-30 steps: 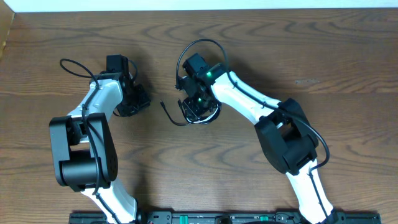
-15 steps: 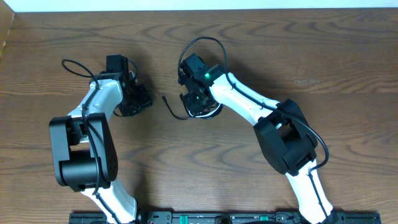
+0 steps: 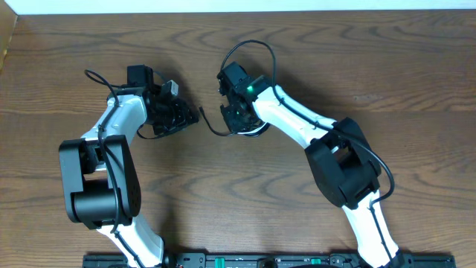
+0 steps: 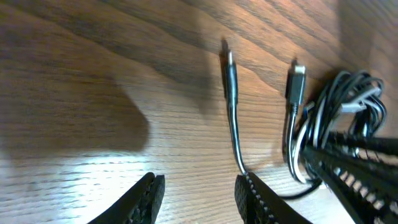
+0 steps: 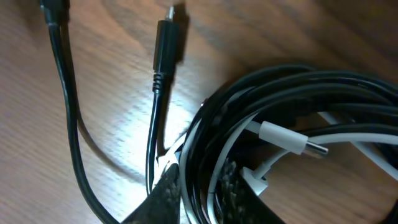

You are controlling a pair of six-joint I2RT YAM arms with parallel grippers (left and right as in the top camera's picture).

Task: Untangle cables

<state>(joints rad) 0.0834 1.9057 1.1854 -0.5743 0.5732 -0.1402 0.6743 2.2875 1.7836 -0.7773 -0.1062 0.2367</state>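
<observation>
Right gripper (image 5: 200,180): fingers pinched on strands of the coiled black cable (image 5: 280,87); the white cable (image 5: 283,138) threads through the same coil. Left gripper (image 4: 199,183): jaws apart, empty, over the table (image 4: 81,81), just beside the black cable's loose end.

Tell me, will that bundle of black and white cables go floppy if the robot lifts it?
Probably floppy: the cable bundle is thin loose loops, so it would likely sag. Its free black ends lie curved on the table, so they would probably dangle. It looks light too.
</observation>
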